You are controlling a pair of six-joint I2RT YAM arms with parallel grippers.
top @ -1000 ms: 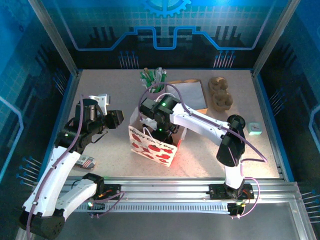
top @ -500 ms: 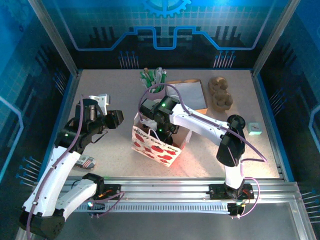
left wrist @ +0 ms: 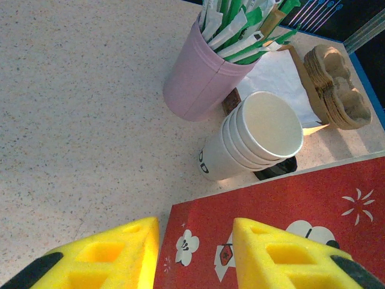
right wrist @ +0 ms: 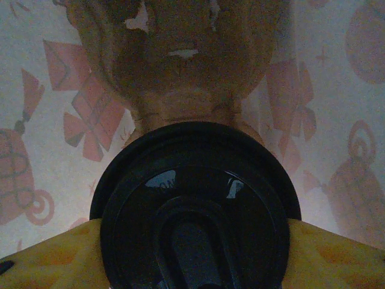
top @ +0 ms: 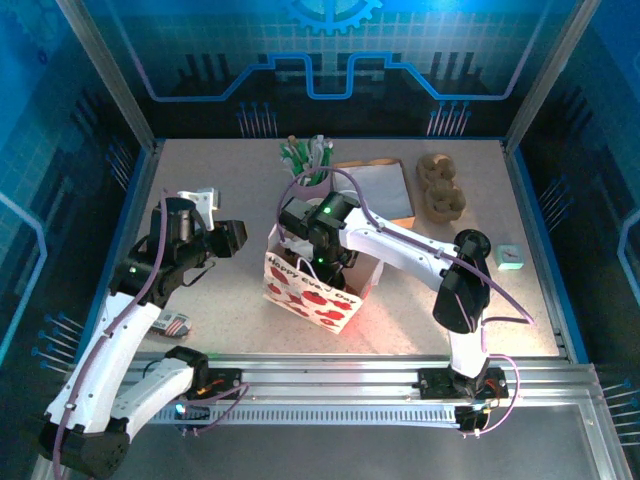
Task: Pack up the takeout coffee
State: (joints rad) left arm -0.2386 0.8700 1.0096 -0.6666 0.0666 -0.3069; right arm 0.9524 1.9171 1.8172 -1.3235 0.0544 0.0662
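The takeout coffee's round black lid point(right wrist: 192, 180) looms large in the lower middle of the right wrist view. My right gripper point(right wrist: 192, 256) is shut on the cup, with a yellow finger point(right wrist: 48, 256) on each side. The cup body is hidden under the lid. It hangs inside the white gift bag with red prints point(top: 310, 292), above a brown cardboard carrier point(right wrist: 180, 60) at the bag's bottom. From above, my right gripper point(top: 320, 258) reaches down into the bag's mouth. My left gripper point(top: 234, 238) is open just left of the bag; the bag's red side point(left wrist: 289, 205) shows beyond its yellow fingers.
Behind the bag are a stack of nested white cups point(left wrist: 255, 141) standing upright and a pink cup of green-white sticks point(left wrist: 201, 84). A tray with white paper point(top: 378, 188) and cardboard carriers point(top: 441, 188) sit at the back right. A teal box point(top: 510, 258) lies far right.
My right gripper has stayed still in the bag, and the bag has shifted a little towards the near right. The left arm has barely moved.
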